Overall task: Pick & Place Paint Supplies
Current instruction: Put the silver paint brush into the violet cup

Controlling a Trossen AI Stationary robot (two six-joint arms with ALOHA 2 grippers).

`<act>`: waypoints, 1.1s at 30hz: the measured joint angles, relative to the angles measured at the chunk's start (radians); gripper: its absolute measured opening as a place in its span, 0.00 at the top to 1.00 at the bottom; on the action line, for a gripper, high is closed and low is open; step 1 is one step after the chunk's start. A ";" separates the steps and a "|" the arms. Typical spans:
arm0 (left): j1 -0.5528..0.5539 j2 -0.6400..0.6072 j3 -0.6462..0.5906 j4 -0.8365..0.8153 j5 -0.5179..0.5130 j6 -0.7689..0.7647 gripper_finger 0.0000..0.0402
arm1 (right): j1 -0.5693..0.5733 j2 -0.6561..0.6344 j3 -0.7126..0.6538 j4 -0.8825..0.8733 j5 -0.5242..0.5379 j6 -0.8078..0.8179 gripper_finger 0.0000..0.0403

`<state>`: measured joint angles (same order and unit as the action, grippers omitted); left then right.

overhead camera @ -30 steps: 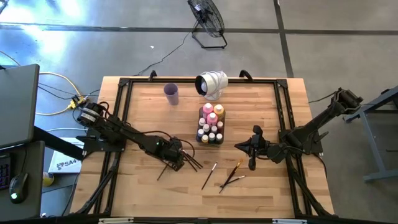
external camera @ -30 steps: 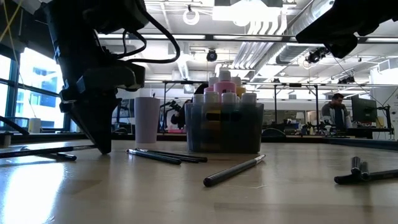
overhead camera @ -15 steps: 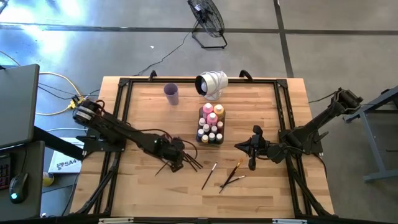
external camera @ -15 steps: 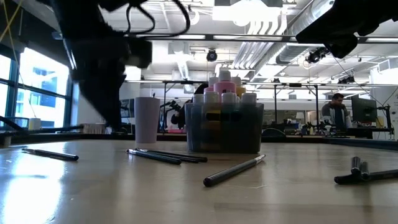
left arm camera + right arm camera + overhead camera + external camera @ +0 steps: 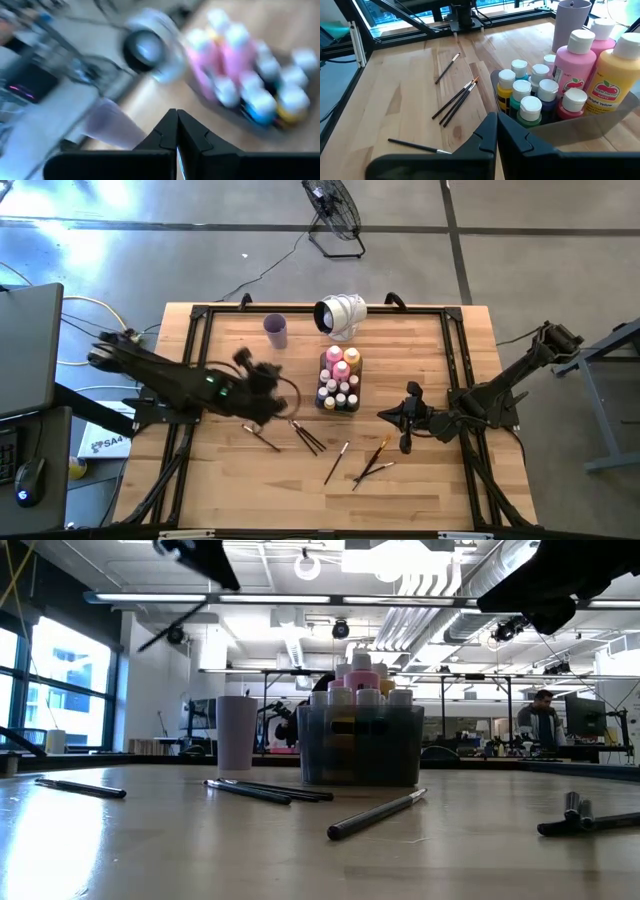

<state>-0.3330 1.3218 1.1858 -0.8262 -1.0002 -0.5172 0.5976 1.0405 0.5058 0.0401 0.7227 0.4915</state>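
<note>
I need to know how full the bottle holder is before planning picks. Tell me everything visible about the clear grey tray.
The clear grey tray is a translucent rectangular bin that looks like plastic, standing upright on the wooden table near its middle, between the two arms. It looks packed: a pink bottle and an orange-yellow bottle stand at one end, with rows of small white-capped bottles beside them. No claw touches it. The purple cup stands apart.
</note>
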 joint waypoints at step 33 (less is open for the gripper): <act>0.839 -0.240 -0.352 0.940 0.551 0.540 1.00 | 0.000 0.000 0.000 0.000 0.019 -0.024 0.99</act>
<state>0.5055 1.0817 0.8337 0.1142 -0.4491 0.0231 0.5972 1.0405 0.5057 0.0402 0.7419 0.4675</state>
